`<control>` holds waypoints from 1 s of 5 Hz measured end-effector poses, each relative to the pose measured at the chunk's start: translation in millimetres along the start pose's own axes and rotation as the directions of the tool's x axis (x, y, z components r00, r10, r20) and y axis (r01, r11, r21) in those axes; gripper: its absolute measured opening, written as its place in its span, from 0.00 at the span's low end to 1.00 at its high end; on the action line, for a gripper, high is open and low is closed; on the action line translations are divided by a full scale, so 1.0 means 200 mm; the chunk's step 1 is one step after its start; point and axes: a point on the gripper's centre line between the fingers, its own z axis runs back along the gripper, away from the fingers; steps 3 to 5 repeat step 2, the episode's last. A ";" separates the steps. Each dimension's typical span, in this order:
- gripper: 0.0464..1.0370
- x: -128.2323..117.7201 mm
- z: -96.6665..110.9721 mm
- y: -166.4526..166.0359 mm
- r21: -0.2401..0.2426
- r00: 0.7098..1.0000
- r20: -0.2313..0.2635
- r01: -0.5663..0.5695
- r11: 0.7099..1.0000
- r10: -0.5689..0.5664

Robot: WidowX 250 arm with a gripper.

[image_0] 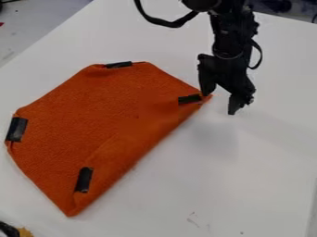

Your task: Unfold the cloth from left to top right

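Observation:
My gripper (219, 102) hangs at the upper right of the view with its fingers apart and nothing seen between them. One fingertip is right by the cloth's right corner; whether it touches I cannot tell. The orange cloth (117, 120) lies on the white table, with a long straight edge running from its bottom corner up to the right corner. Black tape pieces mark it at the top, the left, the lower part and the right corner. A shallow crease shows near the lower right edge.
The white table (248, 171) extends around the cloth, with its edge running diagonally at the upper left. A dark and yellow object (11, 230) sits in the bottom left corner. A black cable loops beside the arm at the top.

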 end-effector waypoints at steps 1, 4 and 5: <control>0.96 0.01 0.04 -0.05 0.042 0.999 -0.046 0.022 0.999 -0.020; 0.96 0.05 0.08 -0.07 0.055 0.998 -0.054 0.032 0.998 -0.029; 0.96 0.05 0.08 -0.07 0.055 0.998 -0.054 0.032 0.998 -0.029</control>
